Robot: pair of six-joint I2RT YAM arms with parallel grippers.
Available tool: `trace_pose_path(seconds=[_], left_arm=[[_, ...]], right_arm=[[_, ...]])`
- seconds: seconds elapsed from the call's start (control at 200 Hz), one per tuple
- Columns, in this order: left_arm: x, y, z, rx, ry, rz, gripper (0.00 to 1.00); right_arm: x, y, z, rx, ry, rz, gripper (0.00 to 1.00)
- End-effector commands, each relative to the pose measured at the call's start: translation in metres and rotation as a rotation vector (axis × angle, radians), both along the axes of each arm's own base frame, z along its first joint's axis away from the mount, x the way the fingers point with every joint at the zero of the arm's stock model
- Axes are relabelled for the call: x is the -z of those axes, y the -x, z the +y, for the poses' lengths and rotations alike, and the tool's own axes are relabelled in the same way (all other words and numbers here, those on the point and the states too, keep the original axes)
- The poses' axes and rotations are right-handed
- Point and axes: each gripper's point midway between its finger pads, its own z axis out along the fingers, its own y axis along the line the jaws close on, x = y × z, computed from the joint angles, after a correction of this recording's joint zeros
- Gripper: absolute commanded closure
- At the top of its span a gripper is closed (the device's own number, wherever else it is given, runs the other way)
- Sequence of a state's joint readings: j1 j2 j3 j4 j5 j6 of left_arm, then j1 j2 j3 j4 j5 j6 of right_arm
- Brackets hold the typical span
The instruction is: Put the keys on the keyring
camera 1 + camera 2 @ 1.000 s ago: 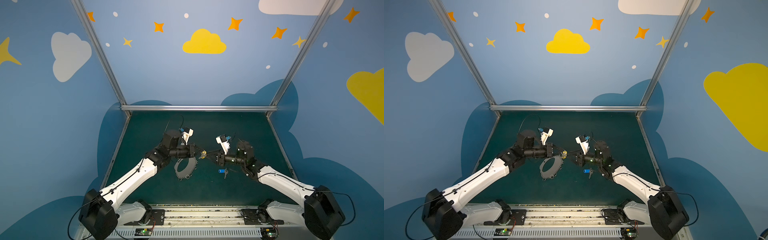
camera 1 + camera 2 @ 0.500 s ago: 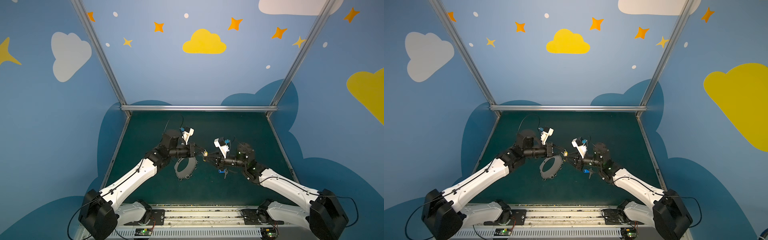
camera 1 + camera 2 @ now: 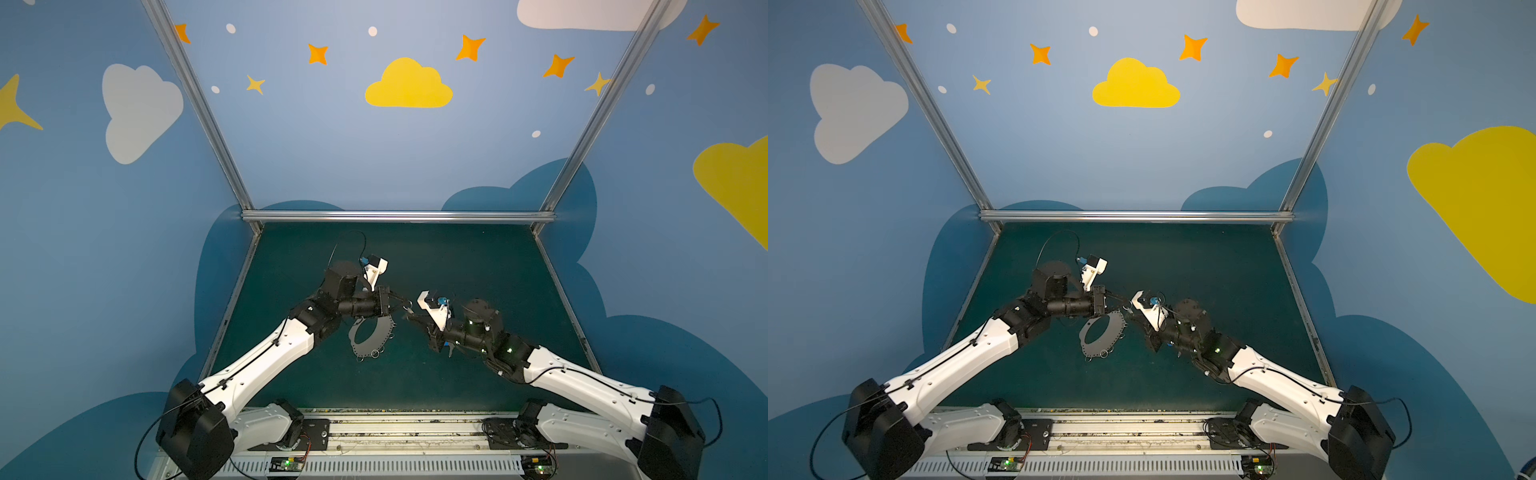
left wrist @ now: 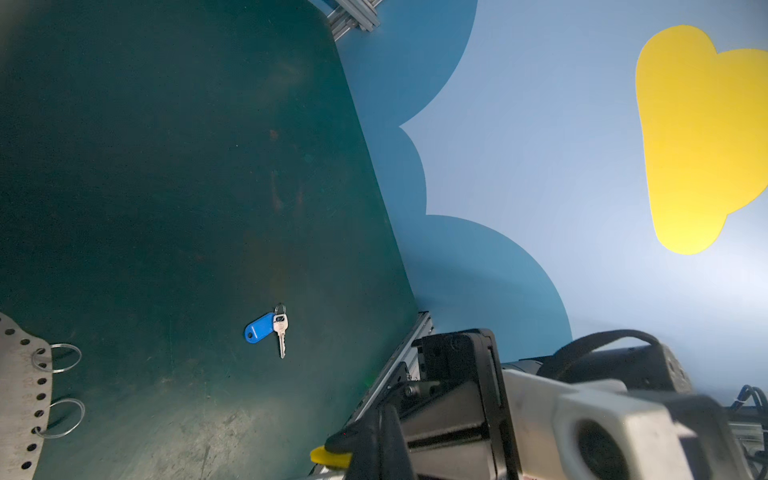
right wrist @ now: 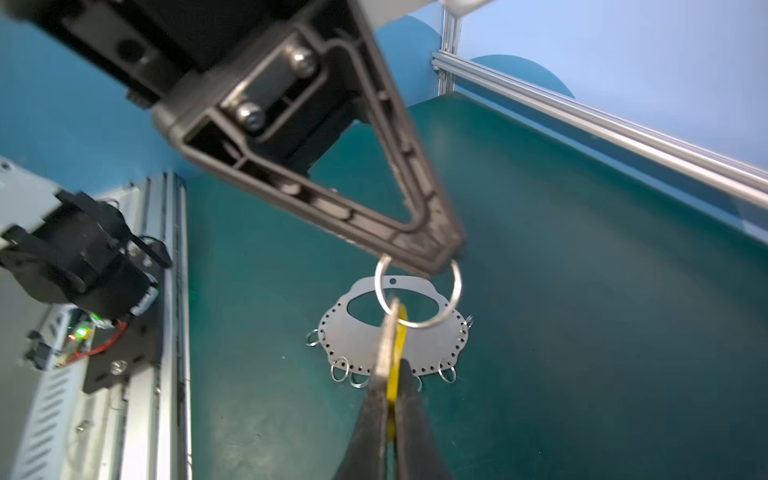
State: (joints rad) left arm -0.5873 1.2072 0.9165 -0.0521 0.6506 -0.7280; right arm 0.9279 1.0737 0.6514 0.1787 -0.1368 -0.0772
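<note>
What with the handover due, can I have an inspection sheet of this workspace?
Surface: dark green mat, some scuffs.
Job's things: keyring plate flat on the mat; blue-tagged key lying on the mat, apart from it; yellow-tagged key in the air, hanging on a large split ring.
Clutter: nothing seen.
Grippers: left gripper shut on the split ring; right gripper shut on the yellow-tagged key.
Cables: black cable looping above the left wrist, off the mat.
Surroundings: blue walls with painted clouds and stars; aluminium frame rails.

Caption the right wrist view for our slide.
Right hand grips the yellow-tagged key; left hand pinches its ring near the keyring.
</note>
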Motion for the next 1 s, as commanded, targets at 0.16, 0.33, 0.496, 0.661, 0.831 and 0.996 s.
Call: trace_pose_path(seconds=[0.16,0.33,0.496,0.661,0.831,0.996], left_arm=[[-0.007,-0.005,-0.005,0.004,0.045,-0.02,0.96],[-0.006,-0.002,-0.001,-0.003,0.029,-0.029,0.96],[-0.005,0.001,0.0,0.005,0.019,-0.03,0.96],[-0.003,0.005,-0.001,0.036,0.013,-0.02,0.96],[-0.001,0.012,-0.006,0.087,0.014,-0.007,0.96],[0.006,0.015,-0.012,0.131,-0.012,0.011,0.96]], right_arm=[[-0.014,-0.01,0.011,0.101,0.101,-0.15,1.0],[-0.022,-0.02,0.0,0.186,0.09,-0.162,1.0],[-0.024,-0.039,-0.015,0.302,0.057,-0.101,1.0],[-0.025,-0.052,-0.025,0.371,0.07,-0.087,1.0],[-0.032,-0.059,-0.03,0.399,0.047,-0.073,1.0],[-0.043,-0.047,-0.018,0.291,0.015,-0.105,1.0]])
